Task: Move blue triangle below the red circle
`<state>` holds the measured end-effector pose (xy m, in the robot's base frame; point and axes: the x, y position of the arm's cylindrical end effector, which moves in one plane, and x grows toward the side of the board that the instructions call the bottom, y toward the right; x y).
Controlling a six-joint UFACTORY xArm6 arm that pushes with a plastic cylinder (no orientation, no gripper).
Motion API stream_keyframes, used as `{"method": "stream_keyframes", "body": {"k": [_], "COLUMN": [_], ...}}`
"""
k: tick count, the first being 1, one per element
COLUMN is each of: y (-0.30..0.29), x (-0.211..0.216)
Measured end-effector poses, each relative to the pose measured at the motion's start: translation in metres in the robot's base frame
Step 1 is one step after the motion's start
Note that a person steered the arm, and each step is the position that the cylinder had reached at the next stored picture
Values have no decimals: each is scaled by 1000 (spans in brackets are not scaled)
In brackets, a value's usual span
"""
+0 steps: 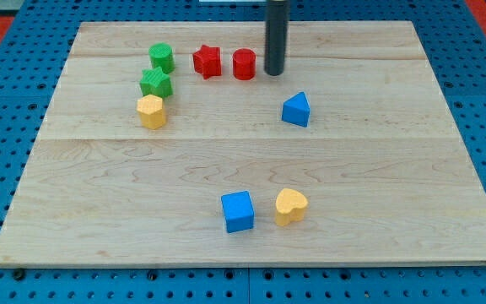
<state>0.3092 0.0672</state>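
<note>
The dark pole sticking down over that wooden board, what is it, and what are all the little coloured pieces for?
That pole is the end of a robot arm. It has no hand; my tip slides along the wooden board and pushes blocks, holding nothing. There is one camera view, looking down at the board. My tip stands just right of the red circle, with the blue triangle lower right of it. Also there: a red star, two green blocks, a yellow block, a blue cube and a yellow heart.
</note>
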Motion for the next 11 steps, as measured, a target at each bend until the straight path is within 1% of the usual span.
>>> {"method": "stream_keyframes", "body": {"k": [1, 2, 3, 5, 6, 7, 8, 9, 10, 11], "y": [62, 103, 116, 122, 116, 100, 71, 33, -19, -42], "x": [7, 22, 27, 27, 37, 67, 101, 96, 74, 69]}}
